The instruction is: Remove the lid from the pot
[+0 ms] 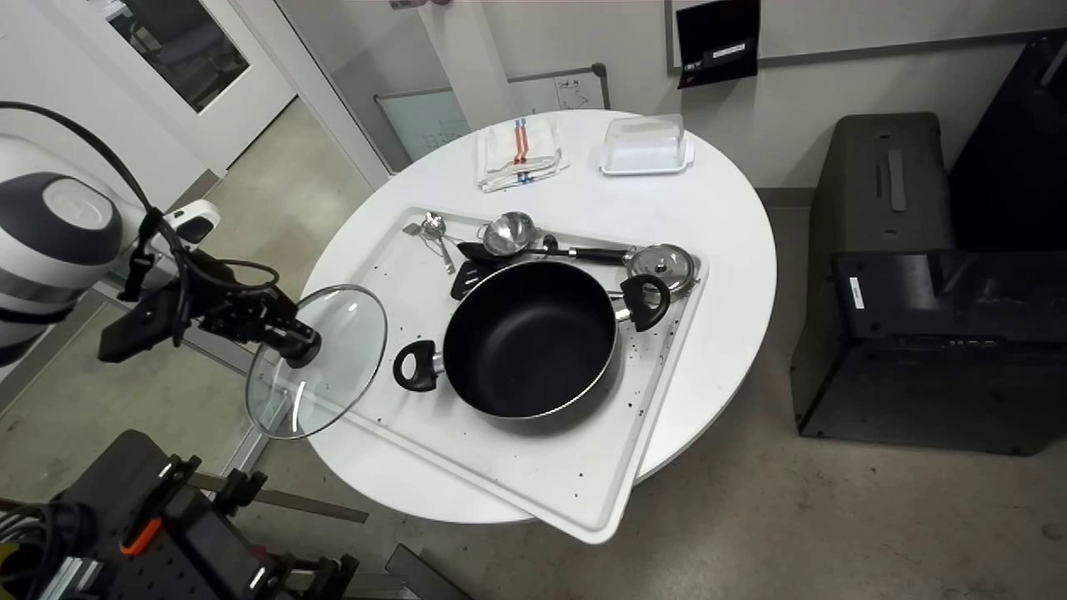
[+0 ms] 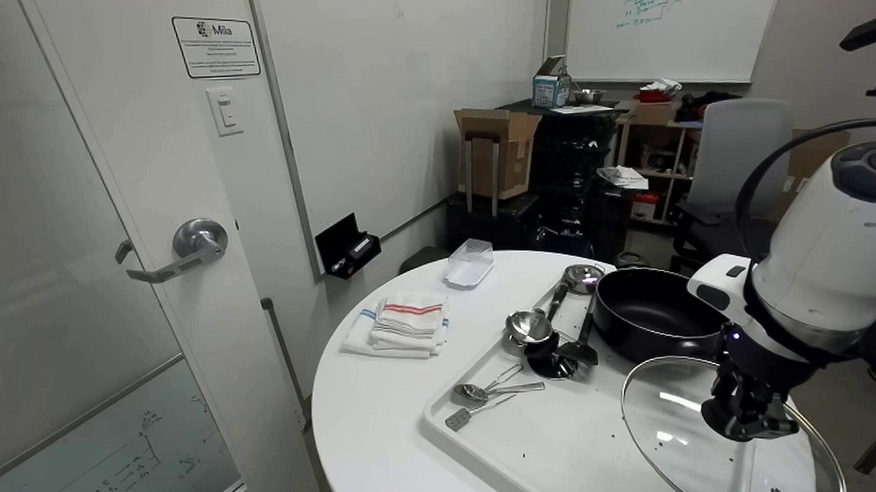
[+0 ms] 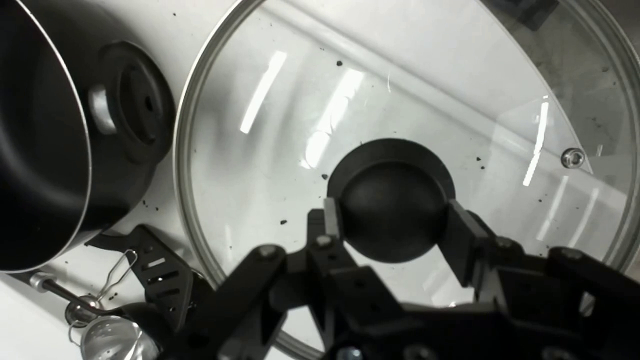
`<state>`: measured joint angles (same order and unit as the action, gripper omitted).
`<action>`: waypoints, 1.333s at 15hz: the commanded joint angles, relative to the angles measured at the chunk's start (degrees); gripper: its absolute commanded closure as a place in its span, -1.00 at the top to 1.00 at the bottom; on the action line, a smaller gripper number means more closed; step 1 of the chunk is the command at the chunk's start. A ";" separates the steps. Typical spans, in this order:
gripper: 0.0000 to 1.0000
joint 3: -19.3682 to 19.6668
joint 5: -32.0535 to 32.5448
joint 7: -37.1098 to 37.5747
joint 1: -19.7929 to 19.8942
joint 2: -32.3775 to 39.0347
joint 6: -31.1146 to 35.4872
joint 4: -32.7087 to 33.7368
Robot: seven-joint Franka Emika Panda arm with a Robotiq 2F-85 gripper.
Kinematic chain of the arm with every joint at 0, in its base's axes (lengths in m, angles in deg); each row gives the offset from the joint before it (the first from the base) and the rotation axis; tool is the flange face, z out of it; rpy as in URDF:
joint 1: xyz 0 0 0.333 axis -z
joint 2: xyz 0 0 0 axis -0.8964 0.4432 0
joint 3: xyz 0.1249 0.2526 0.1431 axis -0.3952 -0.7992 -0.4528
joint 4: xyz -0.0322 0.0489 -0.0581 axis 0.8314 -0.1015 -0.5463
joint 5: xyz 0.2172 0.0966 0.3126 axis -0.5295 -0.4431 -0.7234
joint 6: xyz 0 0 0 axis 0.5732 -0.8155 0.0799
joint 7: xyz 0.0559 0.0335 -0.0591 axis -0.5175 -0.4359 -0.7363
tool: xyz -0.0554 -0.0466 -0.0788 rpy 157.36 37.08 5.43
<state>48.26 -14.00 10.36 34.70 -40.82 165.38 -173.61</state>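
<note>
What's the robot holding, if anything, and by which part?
The glass lid, by its black centre knob, which the hand grips from both sides.

Sign [image 2: 216,47] above light switch [image 2: 225,112] reads "Mila"; whiteboard [image 2: 718,49] writing illegible

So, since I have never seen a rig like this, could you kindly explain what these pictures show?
The machine is a white and dark-grey jointed robot arm, ending in a black two-fingered pincer. Two pictures look at the scene from different places outside it; the close-up is taken from its wrist. On the round white table lies a rectangular white tray, bearing a wide, round black pot and some shiny metal and black utensils. Beside the tray are folded white, red-and-blue-striped cloths and a clear-topped white plastic box. The pincer is closed on the round black knob of a see-through glass lid with a metal rim, holding it beside the uncovered pot.
</note>
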 commanded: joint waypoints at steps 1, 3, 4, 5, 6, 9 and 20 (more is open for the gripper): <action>0.00 0.01 0.00 0.00 0.00 0.10 -0.01 0.01; 0.00 0.01 0.00 0.00 0.01 0.55 -0.01 0.01; 0.00 0.00 0.00 0.00 0.01 0.69 -0.01 0.01; 0.00 0.00 0.00 0.00 0.01 0.76 -0.01 0.01; 0.00 0.00 0.00 0.00 0.01 0.78 -0.01 0.01; -0.50 -0.14 -0.53 -0.70 0.97 1.69 0.69 0.44; -0.50 -3.22 -2.37 -3.63 10.66 11.69 5.28 8.58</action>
<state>47.34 -14.65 8.89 42.83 -31.81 169.22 -168.25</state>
